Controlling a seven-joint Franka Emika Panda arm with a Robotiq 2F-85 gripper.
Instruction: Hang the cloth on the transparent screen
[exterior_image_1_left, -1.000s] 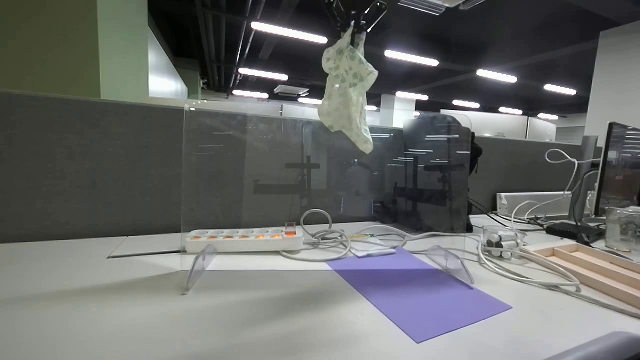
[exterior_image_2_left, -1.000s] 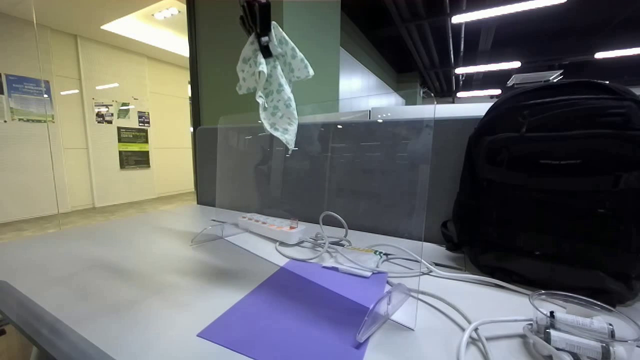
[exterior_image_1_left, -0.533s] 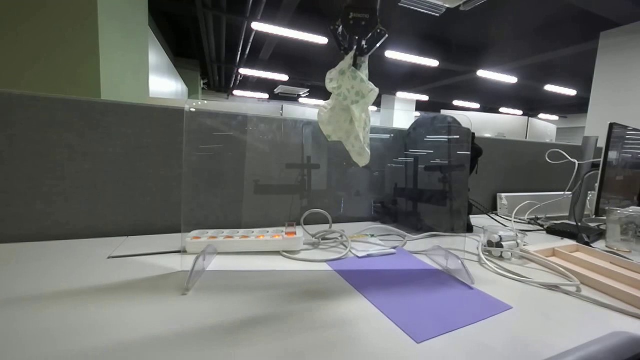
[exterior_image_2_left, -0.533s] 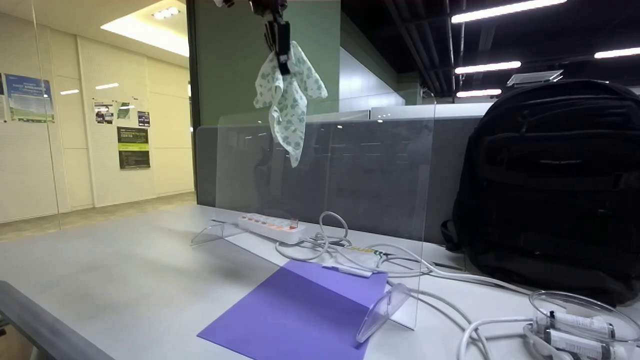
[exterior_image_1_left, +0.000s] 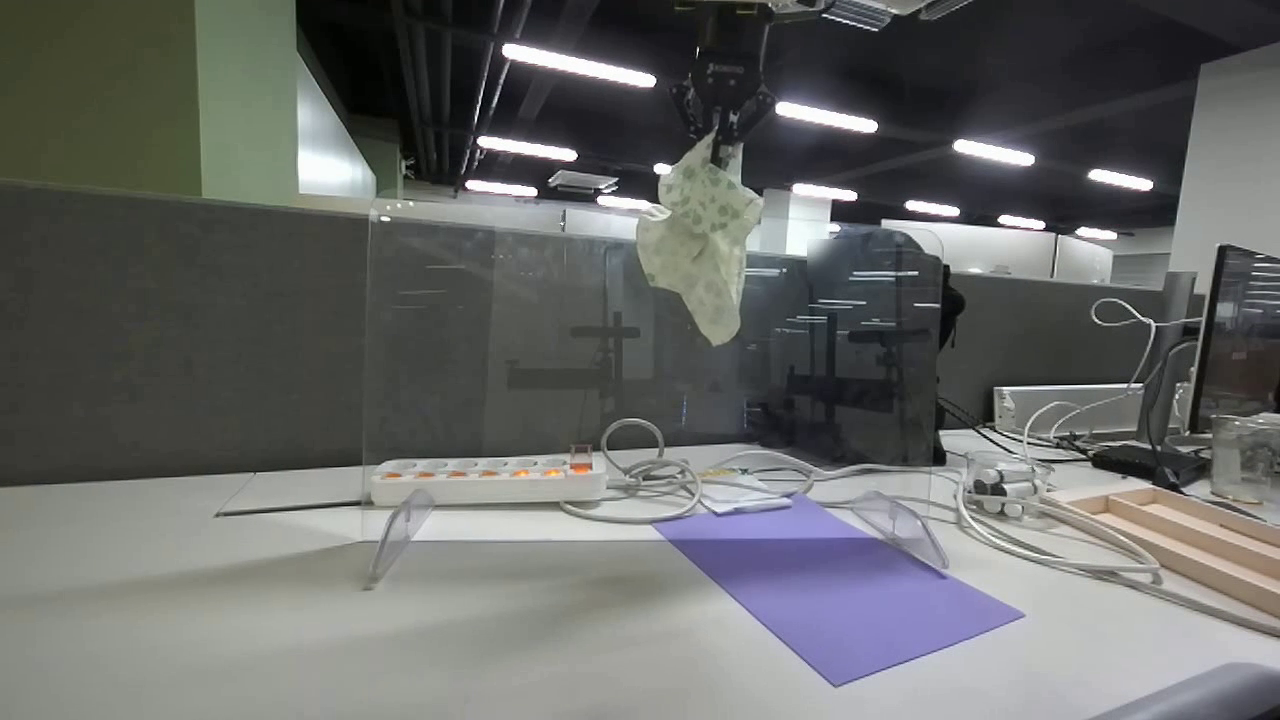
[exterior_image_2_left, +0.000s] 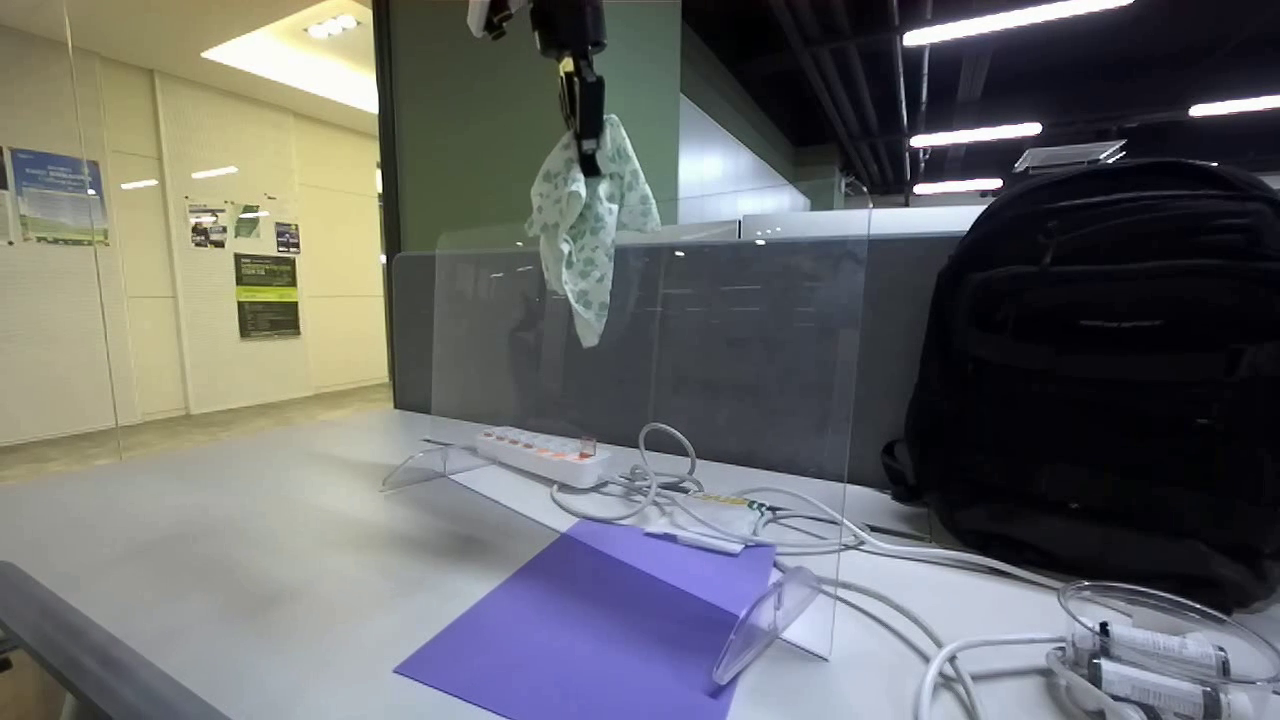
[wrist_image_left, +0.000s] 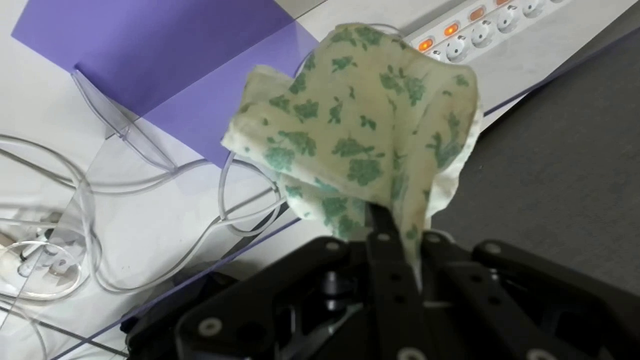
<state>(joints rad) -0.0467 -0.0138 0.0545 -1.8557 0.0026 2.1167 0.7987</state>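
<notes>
The pale cloth with green leaf print (exterior_image_1_left: 700, 240) hangs bunched from my gripper (exterior_image_1_left: 720, 155). It also shows in an exterior view (exterior_image_2_left: 585, 250) and fills the middle of the wrist view (wrist_image_left: 345, 135). My gripper is shut on the cloth's upper part, with one corner pinched between the fingers in the wrist view (wrist_image_left: 395, 225). The transparent screen (exterior_image_1_left: 480, 340) stands upright on clear feet; it also shows in an exterior view (exterior_image_2_left: 740, 350). The fingers are above the screen's top edge, and the cloth's lower tip overlaps the screen in both exterior views. I cannot tell whether they touch.
A white power strip (exterior_image_1_left: 490, 482) and loose cables (exterior_image_1_left: 660, 480) lie behind the screen. A purple sheet (exterior_image_1_left: 840, 600) lies under it. A grey partition (exterior_image_1_left: 180, 340) stands behind. A black backpack (exterior_image_2_left: 1100, 380), a clear cup of bottles (exterior_image_2_left: 1165, 660) and a wooden tray (exterior_image_1_left: 1180, 545) are nearby.
My gripper has moved down with the cloth in both exterior views, and to the right. The cloth's lower part overlaps more of the screen. The screen has not moved.
</notes>
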